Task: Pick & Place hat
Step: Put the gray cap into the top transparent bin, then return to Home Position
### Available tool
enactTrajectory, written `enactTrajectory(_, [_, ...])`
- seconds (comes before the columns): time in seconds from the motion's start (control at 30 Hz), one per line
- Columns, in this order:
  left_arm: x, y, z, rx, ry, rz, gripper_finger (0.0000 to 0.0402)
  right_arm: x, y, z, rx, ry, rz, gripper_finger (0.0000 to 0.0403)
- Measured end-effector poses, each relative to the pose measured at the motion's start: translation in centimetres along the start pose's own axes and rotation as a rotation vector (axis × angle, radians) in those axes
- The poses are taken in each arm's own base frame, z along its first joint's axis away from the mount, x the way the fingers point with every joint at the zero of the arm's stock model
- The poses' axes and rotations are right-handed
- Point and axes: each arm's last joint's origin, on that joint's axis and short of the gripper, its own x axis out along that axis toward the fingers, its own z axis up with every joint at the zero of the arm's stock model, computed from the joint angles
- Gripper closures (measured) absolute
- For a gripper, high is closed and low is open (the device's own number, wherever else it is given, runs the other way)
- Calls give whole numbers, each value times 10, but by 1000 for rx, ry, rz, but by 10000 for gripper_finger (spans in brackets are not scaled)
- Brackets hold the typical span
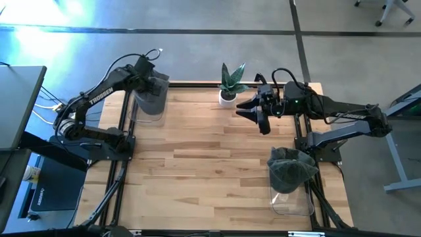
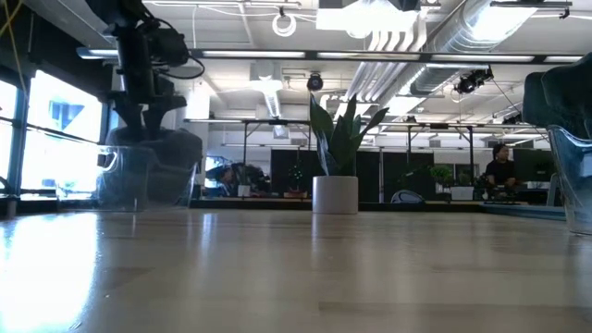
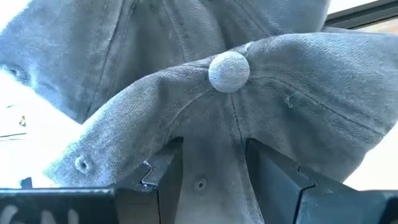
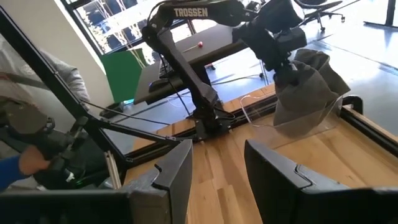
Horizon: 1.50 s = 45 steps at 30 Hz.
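On the near right corner of the wooden surface (image 1: 197, 171), a dark green hat (image 1: 289, 168) sat on top of a clear bin (image 1: 293, 197). Farther back, the right gripper (image 1: 253, 113) hovered above the surface beside the potted plant (image 1: 230, 82), its fingers (image 4: 171, 174) spread with nothing between them. At the far left corner, the left gripper (image 1: 152, 82) hung over a second clear bin (image 1: 150, 105), its fingers open around a grey hat's fabric just below its crown button (image 3: 229, 71); the hat rested on that bin. Beyond the surface, a person (image 2: 500, 171) sat in the room.
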Motion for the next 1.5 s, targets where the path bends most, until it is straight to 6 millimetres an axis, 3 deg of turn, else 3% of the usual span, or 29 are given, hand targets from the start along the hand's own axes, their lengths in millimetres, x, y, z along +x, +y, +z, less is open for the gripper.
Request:
enactTrajectory(0.3, [-3,1,2,-20,-29,13,236,0,0,0,15,2,4,261])
enactTrajectory(0.47, [-31,5,2,-29,-32,-123,236,-8,2,2,-3,-3,6,262])
enactTrajectory(0.7, [-81,5,-5,-58,-149,-347,236,-57,8,8,-77,-36,6,287])
enactTrajectory(0.87, [-105,-2,-13,-33,-230,-505,236,-90,10,3,-108,-28,38,321])
enactTrajectory(1.07, [-123,-26,-22,90,-273,-680,236,-110,-1,-34,-28,-48,122,393])
enactTrajectory(1.3, [-129,-45,-30,113,-286,-680,236,-127,-11,-80,80,-188,236,399])
enactTrajectory(1.5, [-131,-49,-34,81,-269,-689,236,-115,-17,-126,164,-104,267,401])
